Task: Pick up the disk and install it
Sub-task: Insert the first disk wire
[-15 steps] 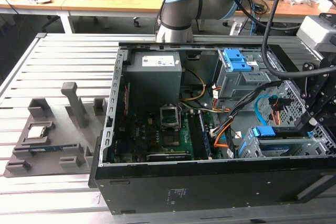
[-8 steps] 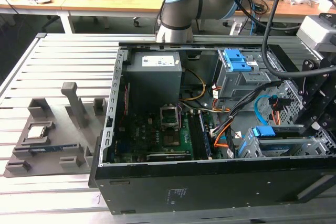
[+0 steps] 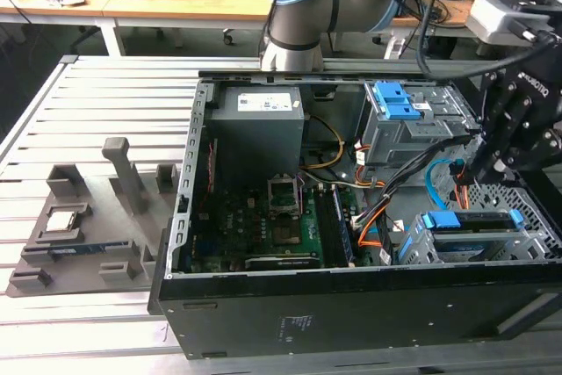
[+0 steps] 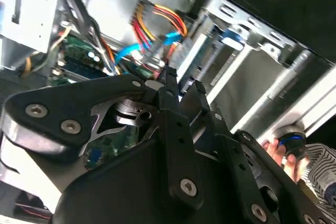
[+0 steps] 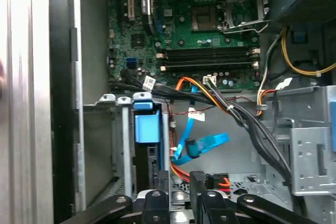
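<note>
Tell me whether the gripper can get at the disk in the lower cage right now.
Probably yes. In the exterior view the gripper hangs close above the disk, whose blue-railed top edge lies open in the grey cage. The black cables run to one side, not across it.

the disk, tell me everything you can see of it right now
The disk sits in a grey metal drive cage at the lower front corner of the open computer case, on the exterior view's right. Blue plastic rails run along its upper edge, with blue tabs at both ends. In the first wrist view it appears edge-on, its blue tab between the cage's walls. The black end effector hovers just above it, not holding it. Its label face cannot be made out.
</note>
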You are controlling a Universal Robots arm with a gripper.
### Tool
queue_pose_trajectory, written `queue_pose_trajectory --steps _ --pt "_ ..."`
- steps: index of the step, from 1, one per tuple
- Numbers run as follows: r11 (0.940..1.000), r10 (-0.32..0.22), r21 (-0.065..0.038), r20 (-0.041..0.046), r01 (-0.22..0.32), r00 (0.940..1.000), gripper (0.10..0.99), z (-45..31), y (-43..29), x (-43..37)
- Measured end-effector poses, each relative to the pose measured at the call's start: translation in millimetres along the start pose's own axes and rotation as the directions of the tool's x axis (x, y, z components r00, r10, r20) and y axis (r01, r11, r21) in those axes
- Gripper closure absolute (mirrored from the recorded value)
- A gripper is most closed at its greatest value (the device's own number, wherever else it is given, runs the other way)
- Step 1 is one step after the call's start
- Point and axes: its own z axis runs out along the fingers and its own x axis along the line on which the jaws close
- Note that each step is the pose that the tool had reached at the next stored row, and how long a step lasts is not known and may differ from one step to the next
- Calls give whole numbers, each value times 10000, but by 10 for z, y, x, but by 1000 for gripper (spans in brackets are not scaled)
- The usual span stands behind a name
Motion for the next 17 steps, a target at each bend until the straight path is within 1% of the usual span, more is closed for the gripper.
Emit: queue_pose_trajectory --steps 1,2,5,6,7,8,12,13,16,17 --pt "10000 1 1 -9 -1 10000 784 1 -12 -88" --pt "10000 1 0 -19 -1 10000 784 10 -28 -123" --pt "10000 7 -5 -51 -7 10000 784 59 -78 -150" --pt "10000 26 -8 -53 -26 10000 784 87 -91 -156" --pt "10000 71 -11 -56 -71 10000 784 104 -91 -157" --pt "10000 80 -11 -82 -80 9999 784 106 -92 -157" --pt "10000 82 -9 -121 -82 9999 784 106 -92 -164" --pt "10000 82 -9 -119 -82 9999 784 105 -91 -183" --pt "10000 82 -9 -120 -82 9999 784 97 -85 -293" --pt "10000 82 -9 -120 -82 9999 784 102 -86 -293"
